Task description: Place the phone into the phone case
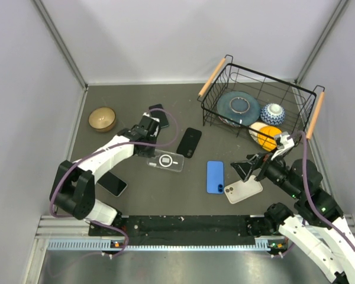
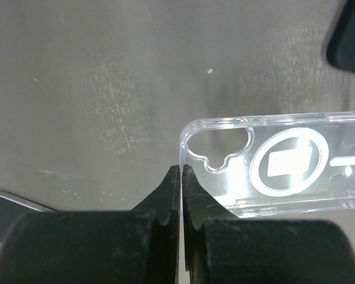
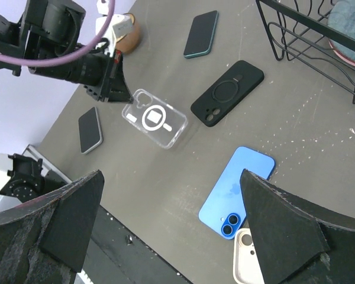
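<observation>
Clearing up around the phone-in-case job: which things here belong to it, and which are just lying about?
Job:
clear case
left gripper, shut at its corner
blue phone, probably the one to insert
right gripper, open

Lying about:
black case
cream phone or case
grey phone
dark phone
wooden bowl
wire basket

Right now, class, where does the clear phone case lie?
In the top view, the clear phone case lies left of centre, its end beside the shut left pincer, the blue phone to its right.
</observation>
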